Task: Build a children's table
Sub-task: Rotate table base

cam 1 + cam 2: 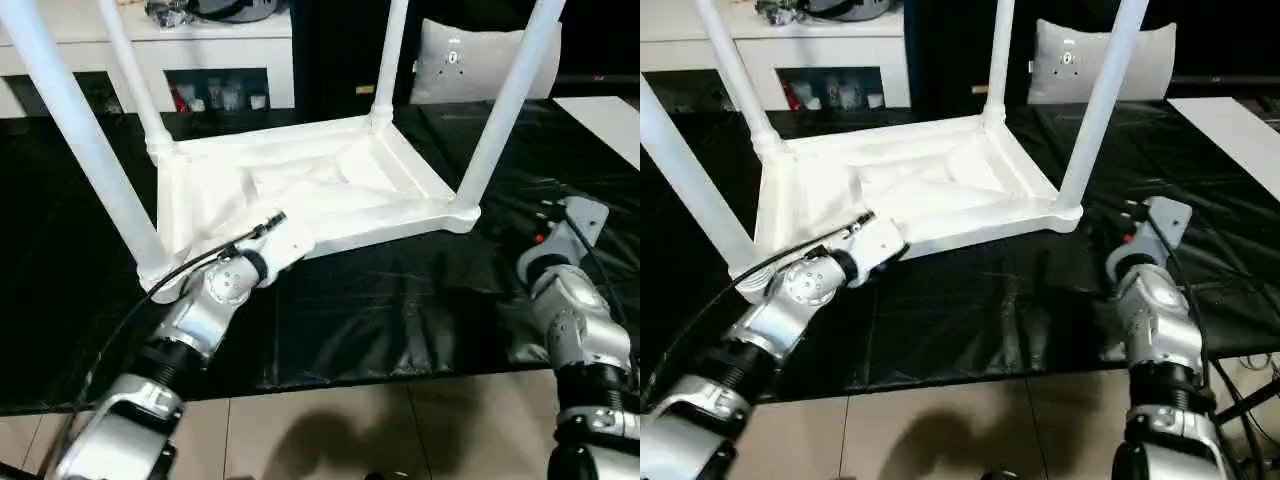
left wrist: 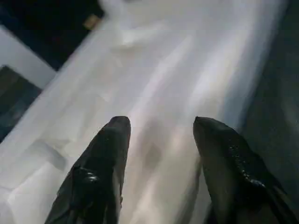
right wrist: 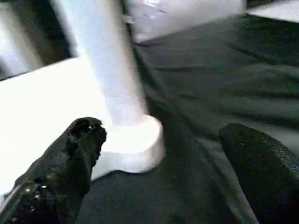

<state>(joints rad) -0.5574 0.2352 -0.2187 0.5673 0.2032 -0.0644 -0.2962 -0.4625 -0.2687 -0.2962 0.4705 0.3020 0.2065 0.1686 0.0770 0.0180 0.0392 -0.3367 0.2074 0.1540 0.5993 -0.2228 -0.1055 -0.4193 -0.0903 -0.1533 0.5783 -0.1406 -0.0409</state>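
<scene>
The children's table stands upside down on the black-covered work table, its white ribbed underside (image 1: 300,185) facing up. White legs rise from the corner sockets: near left (image 1: 80,140), far left (image 1: 135,80), far right (image 1: 390,60) and near right (image 1: 505,110). My left gripper (image 2: 161,123) is at the tabletop's front rim, near the middle, its black fingers (image 2: 107,154) apart over the white plastic and holding nothing. My right gripper (image 3: 163,130) is open wide just to the right of the near-right leg's socket (image 3: 133,144), not touching it.
The black cover (image 1: 400,300) ends at the table's front edge, with tiled floor (image 1: 350,430) below. A white cabinet (image 1: 150,40) stands behind at the left, a pale cushion (image 1: 470,60) behind at the right, and a white sheet (image 1: 610,120) lies at the far right.
</scene>
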